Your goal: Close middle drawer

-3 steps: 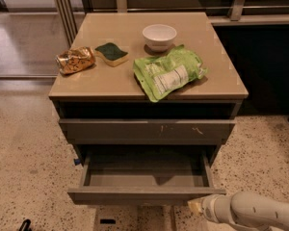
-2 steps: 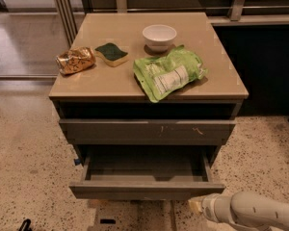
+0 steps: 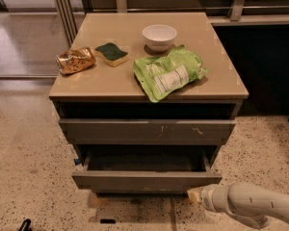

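Note:
The middle drawer (image 3: 144, 181) is a plain grey-brown drawer below the scratched top front (image 3: 149, 130). It stands partly pulled out, and its inside looks dark and empty. My gripper (image 3: 194, 195) is at the bottom right, on the end of a white arm (image 3: 250, 206). Its pale tip is against the lower right corner of the drawer's front. The lowest front is hidden under the open drawer.
On the cabinet top (image 3: 111, 83) lie a white bowl (image 3: 159, 35), a green bag (image 3: 167, 73), a green sponge (image 3: 111, 53) and a golden drink can (image 3: 75, 60). The floor is speckled. A dark wall is at the right and metal rails are behind.
The middle drawer has slid further into the cabinet. My arm has moved forward with it, staying at the drawer's right front corner.

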Available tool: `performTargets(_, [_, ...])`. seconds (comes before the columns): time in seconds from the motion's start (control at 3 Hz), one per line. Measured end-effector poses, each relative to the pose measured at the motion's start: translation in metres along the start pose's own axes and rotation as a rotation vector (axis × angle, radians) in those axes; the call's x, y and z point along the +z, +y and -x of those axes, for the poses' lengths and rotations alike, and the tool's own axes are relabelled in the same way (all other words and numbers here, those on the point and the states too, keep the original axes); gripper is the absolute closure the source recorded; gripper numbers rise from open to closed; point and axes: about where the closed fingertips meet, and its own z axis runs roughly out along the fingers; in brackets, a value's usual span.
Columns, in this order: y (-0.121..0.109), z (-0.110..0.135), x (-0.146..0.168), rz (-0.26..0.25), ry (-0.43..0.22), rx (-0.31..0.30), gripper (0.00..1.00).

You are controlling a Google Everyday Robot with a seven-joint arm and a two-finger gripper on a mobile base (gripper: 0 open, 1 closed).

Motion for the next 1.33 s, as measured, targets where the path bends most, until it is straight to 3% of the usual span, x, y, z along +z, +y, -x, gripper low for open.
performTargets(0.33, [-0.008, 0.033, 0.015, 0.033, -0.011, -0.066, 1.00])
performTargets(1.33, [-0.015, 0.080, 0.047, 0.113, -0.012, -0.177, 1.00])
